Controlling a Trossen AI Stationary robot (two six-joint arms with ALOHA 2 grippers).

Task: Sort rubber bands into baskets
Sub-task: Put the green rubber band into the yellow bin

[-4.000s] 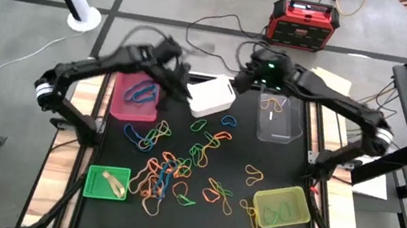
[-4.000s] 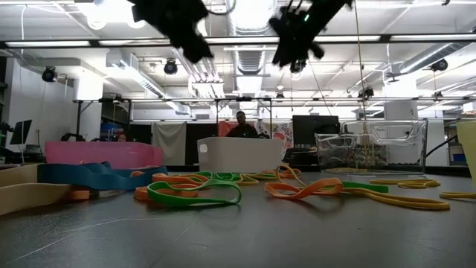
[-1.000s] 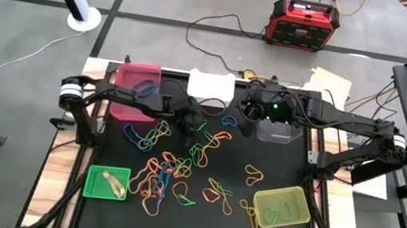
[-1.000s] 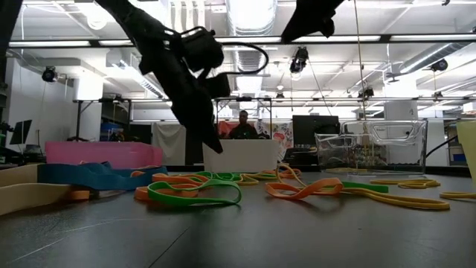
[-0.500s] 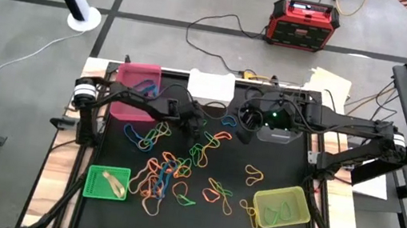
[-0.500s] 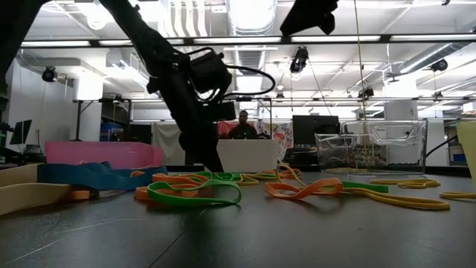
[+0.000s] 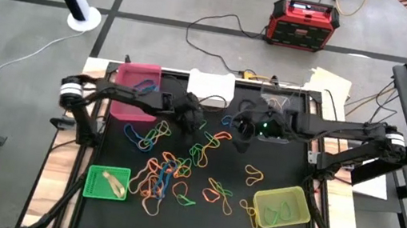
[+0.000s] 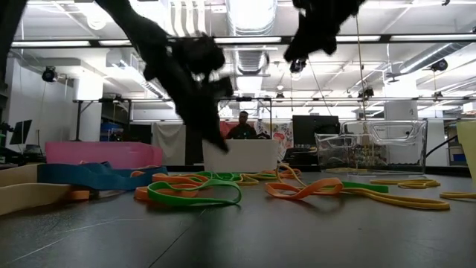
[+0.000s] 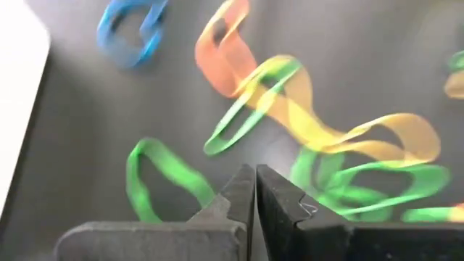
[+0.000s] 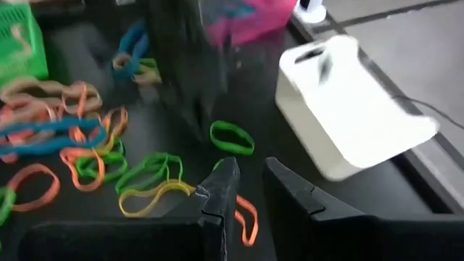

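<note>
Many rubber bands [image 7: 171, 166] in orange, green, blue and yellow lie scattered on the black mat. My left gripper [image 9: 254, 181] is shut with nothing showing between its fingertips. It hangs just above the mat in front of the white basket [image 7: 212, 85], and a green band [image 9: 156, 177] lies flat beside it. My right gripper [image 10: 251, 177] hovers higher, near the clear basket [image 7: 286, 126], its fingers a little apart and empty. The pink basket [image 7: 137, 80], green basket [image 7: 107, 183] and yellow-green basket [image 7: 281, 207] stand at the mat's edges.
A blue band [image 7: 228, 120] lies between the two grippers. A red-and-black box [image 7: 304, 22] with cables sits on the floor beyond the table's far edge. In the low view a person [image 8: 242, 125] shows far behind the white basket [image 8: 242, 155].
My left gripper has dipped toward the mat among the bands before the white basket and come back up a little. My right gripper has come down and moved toward the table's near edge, still close to the clear basket. The bands lie as before.
</note>
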